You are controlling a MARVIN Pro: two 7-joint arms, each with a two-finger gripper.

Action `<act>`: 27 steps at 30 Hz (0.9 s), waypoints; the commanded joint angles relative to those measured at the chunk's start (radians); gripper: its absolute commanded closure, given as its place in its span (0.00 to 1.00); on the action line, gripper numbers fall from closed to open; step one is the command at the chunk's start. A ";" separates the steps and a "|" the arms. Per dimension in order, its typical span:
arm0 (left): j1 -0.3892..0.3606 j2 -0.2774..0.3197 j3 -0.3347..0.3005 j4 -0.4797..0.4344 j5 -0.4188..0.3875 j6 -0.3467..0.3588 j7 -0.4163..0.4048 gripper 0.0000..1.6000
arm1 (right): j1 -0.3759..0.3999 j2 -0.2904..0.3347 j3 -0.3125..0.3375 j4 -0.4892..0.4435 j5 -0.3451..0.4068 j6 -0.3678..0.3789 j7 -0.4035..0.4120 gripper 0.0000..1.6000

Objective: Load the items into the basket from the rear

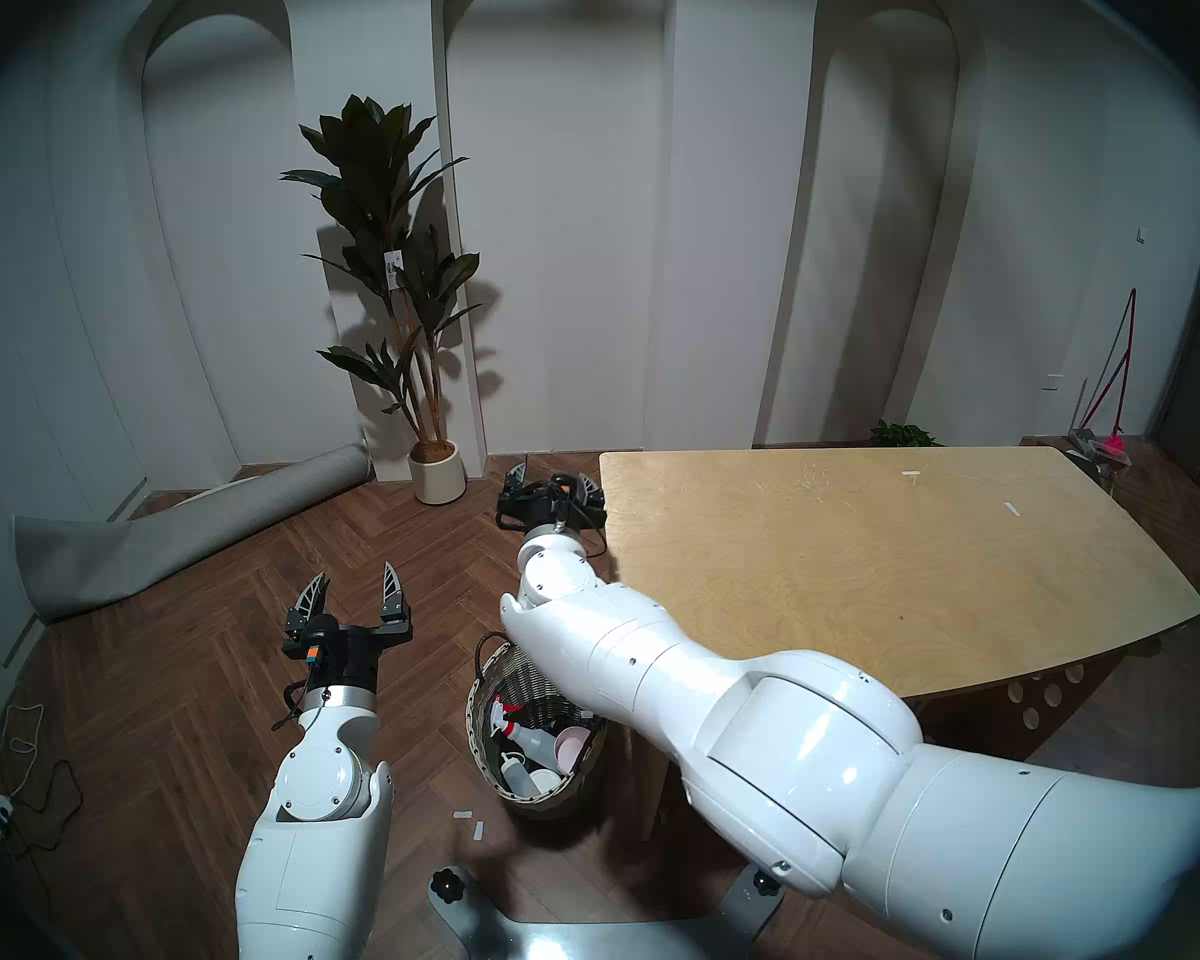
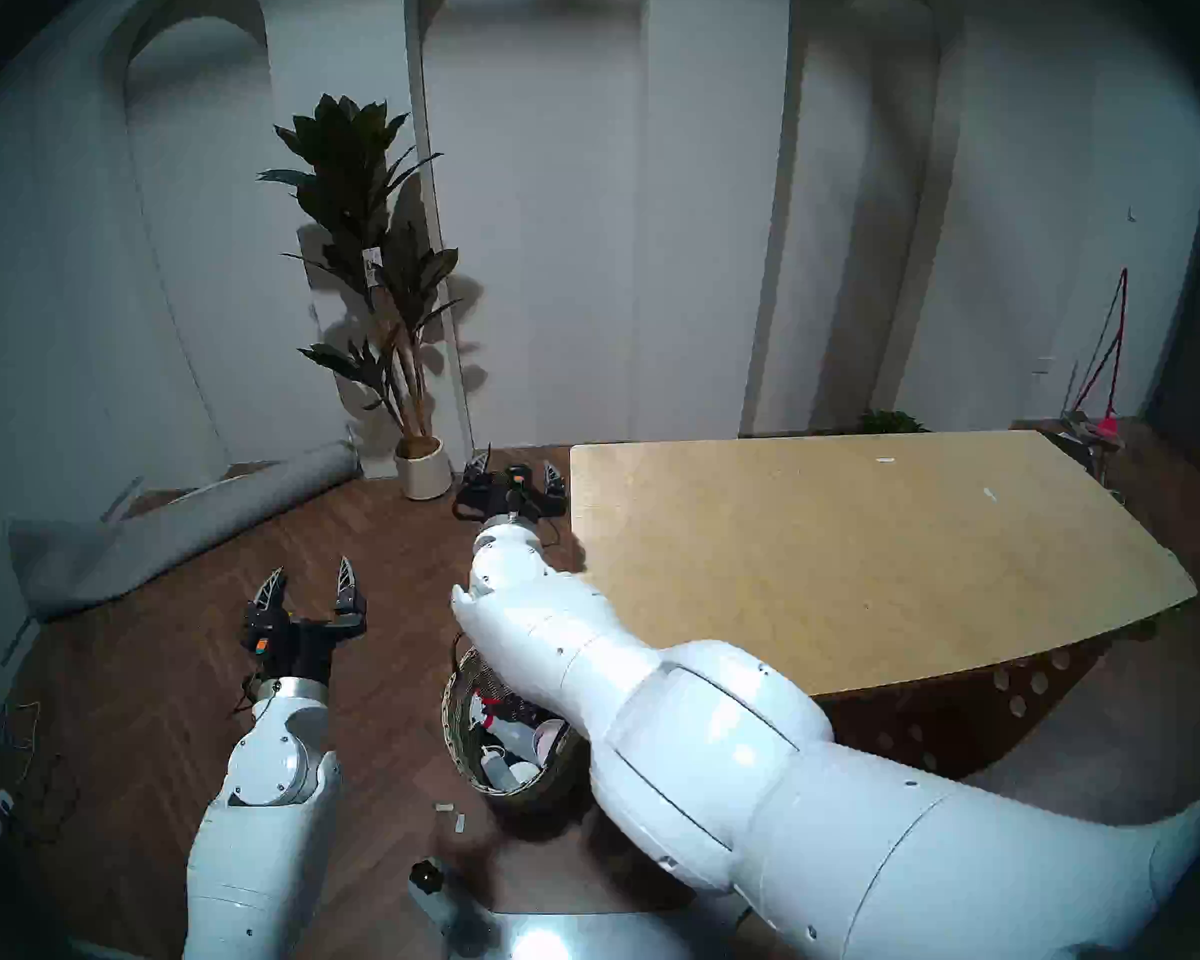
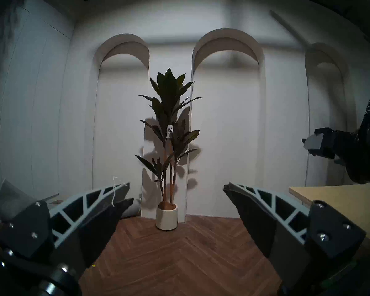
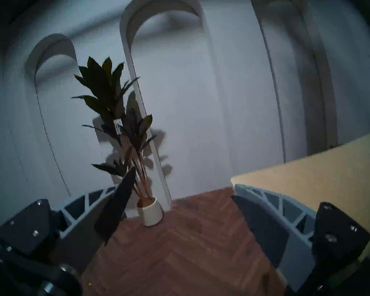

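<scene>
Basket (image 1: 493, 688) is standing on the wood floor at lower centre of the head view, beside the table (image 1: 895, 557), partly covered by the right arm. Inside it are lying the spray bottle (image 1: 524, 733), the pump bottle (image 1: 517, 771) and the pink bowl (image 1: 573, 742). Right gripper (image 1: 551, 484) is pointing toward the back wall at frame centre, fingers spread apart, holding nothing. Left gripper (image 1: 356, 583) is hovering at lower left, fingers also apart and empty. Potted plant (image 1: 438, 474) is sitting by the wall.
</scene>
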 commanded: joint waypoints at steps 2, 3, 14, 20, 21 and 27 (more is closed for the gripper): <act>-0.073 0.009 0.019 -0.043 0.007 -0.006 -0.012 0.00 | 0.057 0.125 -0.013 -0.009 -0.066 -0.076 0.000 0.00; -0.081 0.010 0.023 -0.045 0.008 -0.004 -0.014 0.00 | 0.053 0.138 -0.015 -0.008 -0.072 -0.084 -0.001 0.00; -0.171 0.015 0.087 -0.039 0.033 0.019 -0.043 0.00 | 0.022 0.259 -0.024 -0.024 -0.098 -0.138 -0.002 0.00; -0.217 0.015 0.118 -0.022 0.049 0.045 -0.055 0.00 | 0.010 0.293 -0.026 -0.041 -0.105 -0.166 0.000 0.00; -0.233 0.015 0.128 -0.013 0.054 0.060 -0.058 0.00 | 0.004 0.304 -0.026 -0.047 -0.106 -0.176 0.001 0.00; -0.266 0.016 0.145 0.014 0.065 0.095 -0.063 0.00 | 0.001 0.330 -0.017 -0.069 -0.102 -0.196 -0.001 0.00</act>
